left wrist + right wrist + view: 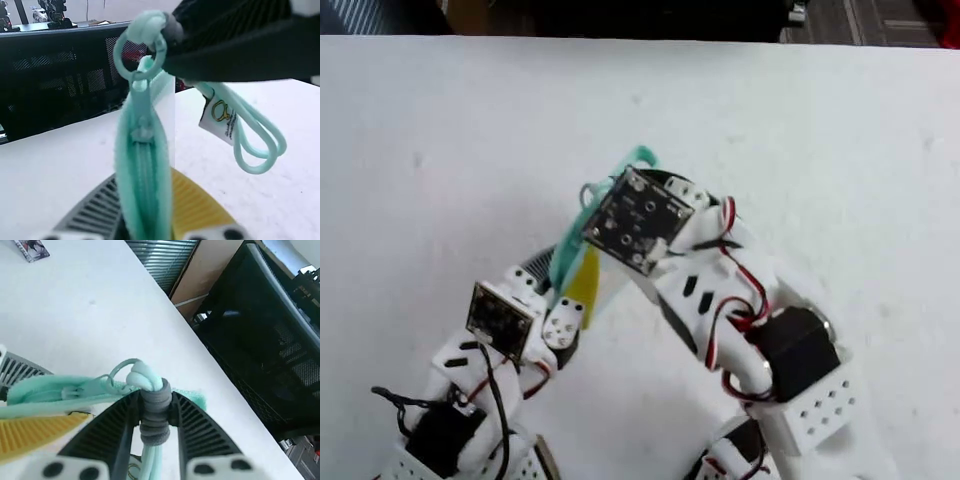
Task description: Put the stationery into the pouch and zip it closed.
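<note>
A mint-green pouch point(564, 257) is held on edge above the white table, zip side up. My left gripper point(145, 220) is shut on its lower body, with a grey finger point(92, 215) on one side and a yellow finger point(197, 210) on the other. My right gripper point(152, 407) is shut on the grey bead and green cord of the zip pull point(150, 385), at the pouch's far end point(638, 157). The pull's ring point(140, 55) hangs from the slider, and a cord loop point(252, 137) with a small tag point(220, 117) dangles beside it. The pouch's contents are hidden.
The white table point(800, 140) spreads out around both arms. Beyond its far edge stands black mesh furniture point(270, 340). A small card point(31, 249) lies on the table far from the pouch.
</note>
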